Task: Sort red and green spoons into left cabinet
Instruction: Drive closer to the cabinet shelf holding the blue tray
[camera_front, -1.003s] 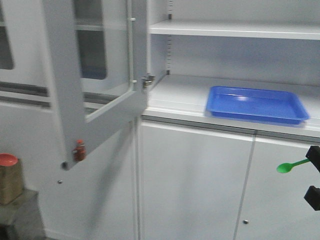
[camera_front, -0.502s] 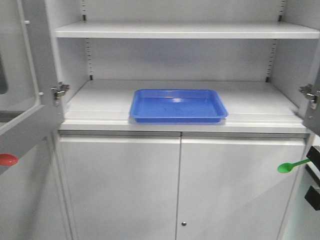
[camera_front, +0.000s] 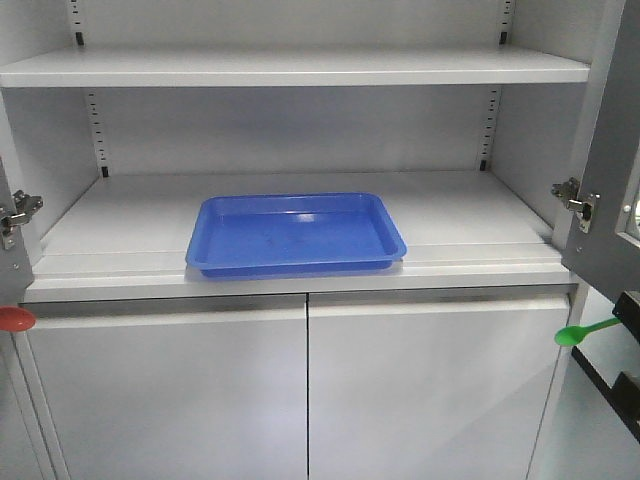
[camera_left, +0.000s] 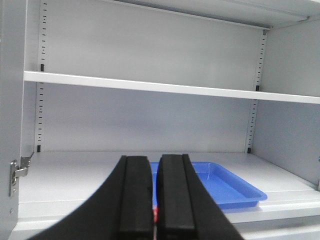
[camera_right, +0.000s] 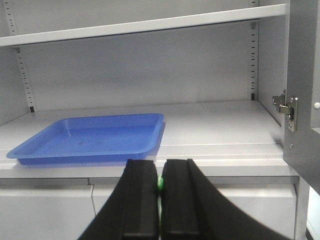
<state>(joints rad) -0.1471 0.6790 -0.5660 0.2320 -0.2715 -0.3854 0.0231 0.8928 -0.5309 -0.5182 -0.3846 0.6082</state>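
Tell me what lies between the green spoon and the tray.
Only bare shelf separates the green spoon, pinched in the right gripper, from the tray; the right wrist view shows it.

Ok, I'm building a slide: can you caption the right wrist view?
Right fingers clamp the green spoon before the open cabinet, blue tray on its shelf.

Left hand (camera_left: 155, 167) points level ahead, fingers pressed together on a red spoon (camera_left: 156, 215). Right hand (camera_right: 159, 172) points likewise, clamping a green spoon (camera_right: 160, 183).
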